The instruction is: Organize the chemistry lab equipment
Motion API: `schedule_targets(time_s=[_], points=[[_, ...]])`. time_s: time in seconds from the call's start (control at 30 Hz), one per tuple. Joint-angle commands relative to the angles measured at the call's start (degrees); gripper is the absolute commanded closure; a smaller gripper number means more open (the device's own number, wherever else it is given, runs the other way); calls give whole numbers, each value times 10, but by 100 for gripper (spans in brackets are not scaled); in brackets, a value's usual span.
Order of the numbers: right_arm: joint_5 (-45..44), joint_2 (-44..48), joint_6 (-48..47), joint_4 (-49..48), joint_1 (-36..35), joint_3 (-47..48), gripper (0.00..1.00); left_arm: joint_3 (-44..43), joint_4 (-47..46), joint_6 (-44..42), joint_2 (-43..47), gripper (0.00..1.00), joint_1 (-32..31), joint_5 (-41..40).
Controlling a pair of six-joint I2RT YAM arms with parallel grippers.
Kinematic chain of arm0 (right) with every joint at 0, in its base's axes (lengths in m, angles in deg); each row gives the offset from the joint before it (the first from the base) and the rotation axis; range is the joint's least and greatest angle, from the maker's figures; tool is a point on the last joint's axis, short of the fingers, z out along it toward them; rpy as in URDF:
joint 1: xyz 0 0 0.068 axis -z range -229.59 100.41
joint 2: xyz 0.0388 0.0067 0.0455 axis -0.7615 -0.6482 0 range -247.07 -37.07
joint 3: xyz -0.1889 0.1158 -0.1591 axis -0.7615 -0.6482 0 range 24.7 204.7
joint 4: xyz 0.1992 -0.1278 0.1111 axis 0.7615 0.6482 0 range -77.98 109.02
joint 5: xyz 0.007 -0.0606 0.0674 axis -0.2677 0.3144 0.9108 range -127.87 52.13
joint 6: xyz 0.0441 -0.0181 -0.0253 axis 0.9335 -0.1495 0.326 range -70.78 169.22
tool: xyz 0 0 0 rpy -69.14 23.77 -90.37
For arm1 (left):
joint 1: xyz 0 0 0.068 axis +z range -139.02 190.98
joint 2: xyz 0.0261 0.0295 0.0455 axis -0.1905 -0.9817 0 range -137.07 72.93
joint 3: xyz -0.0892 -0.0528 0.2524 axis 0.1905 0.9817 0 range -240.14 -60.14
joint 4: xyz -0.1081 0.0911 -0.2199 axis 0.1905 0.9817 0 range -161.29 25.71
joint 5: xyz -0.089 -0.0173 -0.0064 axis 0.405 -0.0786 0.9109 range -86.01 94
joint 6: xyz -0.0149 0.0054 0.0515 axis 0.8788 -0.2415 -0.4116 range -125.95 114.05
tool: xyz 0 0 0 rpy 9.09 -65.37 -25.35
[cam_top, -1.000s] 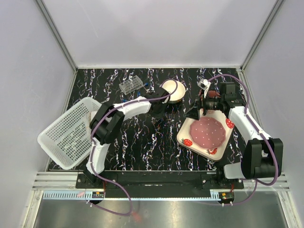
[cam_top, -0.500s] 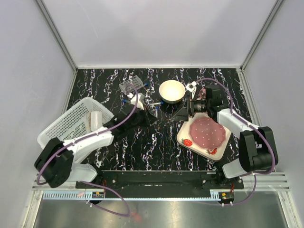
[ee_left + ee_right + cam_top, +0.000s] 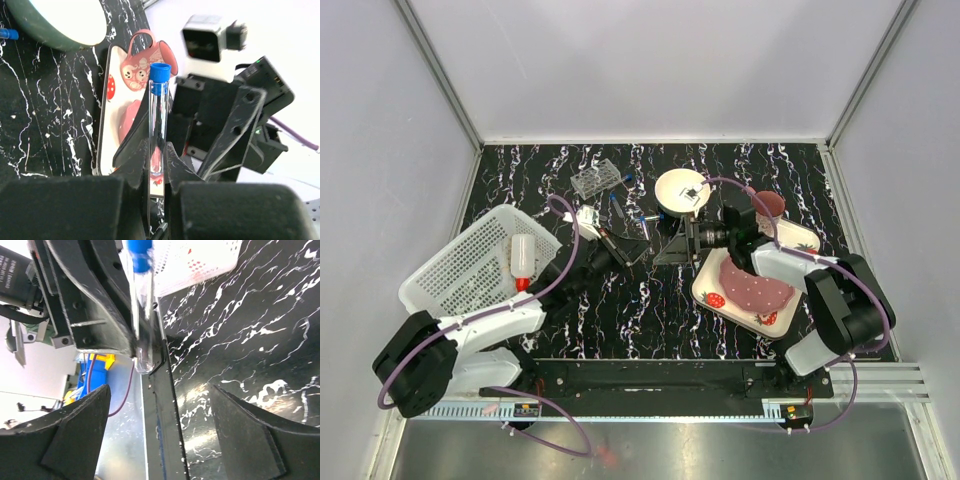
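Observation:
My left gripper (image 3: 157, 156) is shut on a thin blue-capped tube (image 3: 159, 117) and holds it upright above the table; in the top view it (image 3: 636, 243) is at mid-table. My right gripper (image 3: 160, 390) is open wide and empty and faces the tube (image 3: 141, 300) from close by; in the top view it (image 3: 670, 243) is just right of the left one. The clear tube rack (image 3: 595, 180) stands at the back. Loose blue-capped tubes (image 3: 619, 204) lie near it. The white squeeze bottle with red cap (image 3: 523, 260) lies in the basket. Pipettes and sticks cannot be made out.
A white perforated basket (image 3: 470, 285) sits tilted at the left edge. A white bowl with yellow rim (image 3: 670, 192) is at the back centre. A pink mug (image 3: 768, 207) stands on the strawberry plate (image 3: 715, 297) under the right arm.
My right gripper has moved left from beside the mug to face the left gripper. The left arm has risen above mid-table. The bottle now shows in the basket.

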Motion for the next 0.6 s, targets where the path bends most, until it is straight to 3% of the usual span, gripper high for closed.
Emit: schedule_targets(time_s=[0.0,0.27,0.57], points=[[8,-23,29,-32,-23,21,18,-1,-69,29,12,99,-2,-38],[11,-12,16,-7,-25,36,26,7,-74,28,13,99,-8,-35],[14,-28,82,-58,-26,32,39,4,-74,24,-8,99,-24,-43]])
